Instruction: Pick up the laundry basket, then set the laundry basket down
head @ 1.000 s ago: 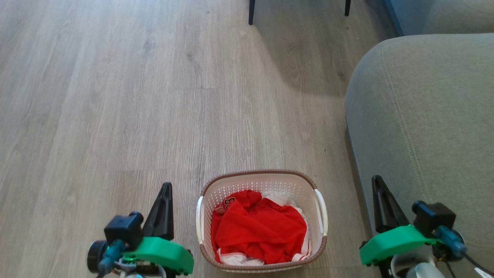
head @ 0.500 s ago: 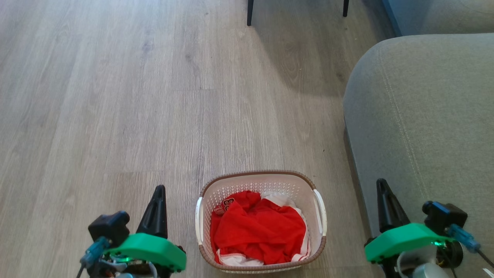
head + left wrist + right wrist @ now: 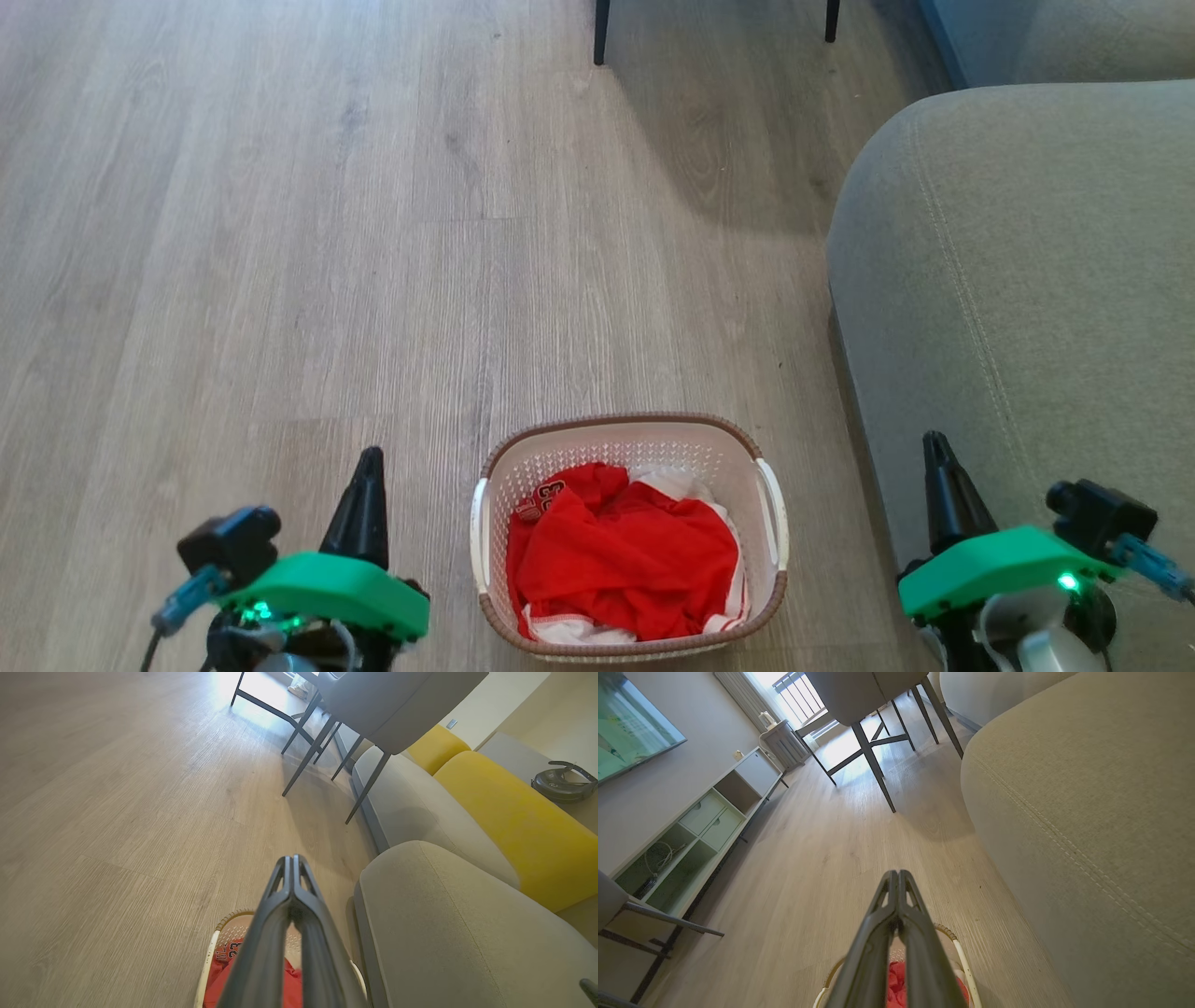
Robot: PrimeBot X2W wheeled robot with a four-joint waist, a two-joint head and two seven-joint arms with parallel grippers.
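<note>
On the floor point(image 3: 280, 280) sits the basket point(image 3: 616, 419); left hand point(image 3: 370, 459) and right hand point(image 3: 934, 444), closed and empty, flank it, suiting two-sided carrying.

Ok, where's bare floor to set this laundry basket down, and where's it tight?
Widest free patch: the grey wood-look floor ahead and left of the white perforated plastic laundry basket with brown woven-look rim, up to the dark chair legs. Crowded: the narrow strip between the basket and the grey fabric sofa, by the right hand.
</note>
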